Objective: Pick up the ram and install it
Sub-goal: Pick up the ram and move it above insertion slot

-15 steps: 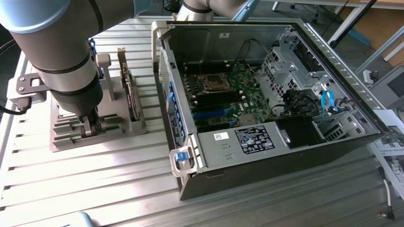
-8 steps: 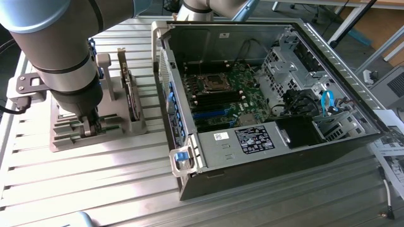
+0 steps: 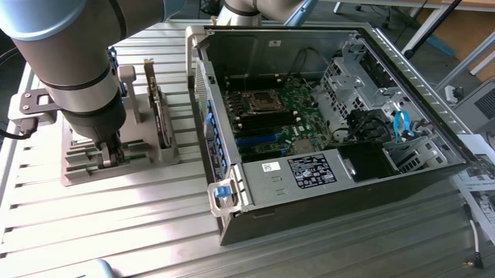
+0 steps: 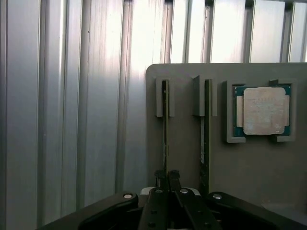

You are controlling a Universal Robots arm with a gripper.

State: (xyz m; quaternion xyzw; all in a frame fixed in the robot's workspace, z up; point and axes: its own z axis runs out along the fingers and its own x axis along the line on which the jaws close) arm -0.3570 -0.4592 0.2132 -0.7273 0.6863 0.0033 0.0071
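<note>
The ram [image 4: 165,129] stands on edge in a slot of the grey holder [image 4: 187,143], seen as a thin dark line. My gripper [image 4: 167,175] sits at the stick's near end, with its two black fingers pinched together on the thin edge. A second stick like it [image 4: 204,139] stands in the neighbouring slot, untouched. In the exterior view my gripper [image 3: 113,155] reaches straight down into the holder [image 3: 116,171] at the exterior view's left. The open computer case [image 3: 309,191] lies to the right of it, with the motherboard's dark memory slots [image 3: 267,121] exposed.
A square silver processor chip [image 4: 261,110] rests in its own pocket of the holder beside the sticks. A wider card [image 3: 159,110] stands upright in the holder between my arm and the case. The ribbed metal table [image 3: 116,231] carries everything. Papers [image 3: 479,191] lie at the right edge.
</note>
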